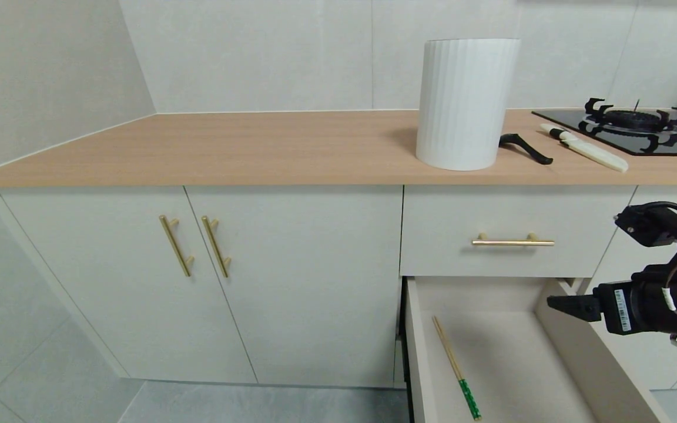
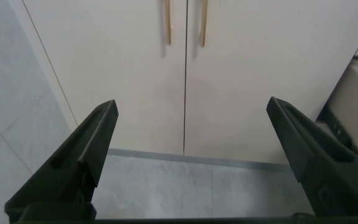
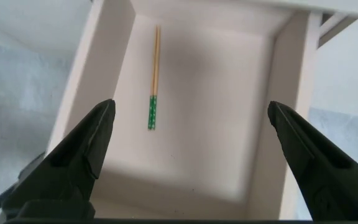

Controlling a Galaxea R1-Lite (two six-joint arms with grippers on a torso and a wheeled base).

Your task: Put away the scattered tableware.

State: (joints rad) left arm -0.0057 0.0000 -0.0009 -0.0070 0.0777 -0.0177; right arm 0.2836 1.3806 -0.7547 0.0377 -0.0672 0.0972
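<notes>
A pair of wooden chopsticks with green ends [image 1: 455, 367] lies in the open lower drawer [image 1: 567, 358], along its left wall; the chopsticks [image 3: 153, 78] lie on the drawer floor [image 3: 216, 118] in the right wrist view. On the counter a white-bladed knife [image 1: 585, 147] and a black-handled utensil [image 1: 523, 147] lie right of the white ribbed container [image 1: 465, 103]. My right gripper [image 3: 190, 134] hangs open above the drawer, empty; a fingertip [image 1: 570, 305] sticks out over the drawer's right side. My left gripper [image 2: 191, 134] is open and empty, facing the cabinet doors [image 2: 185, 74].
The gas hob [image 1: 632, 126] sits at the counter's far right. The closed upper drawer [image 1: 512, 232] with a gold handle is just above the open one. Double doors with gold handles [image 1: 194, 244] are to the left. The counter's left half [image 1: 197, 147] is bare.
</notes>
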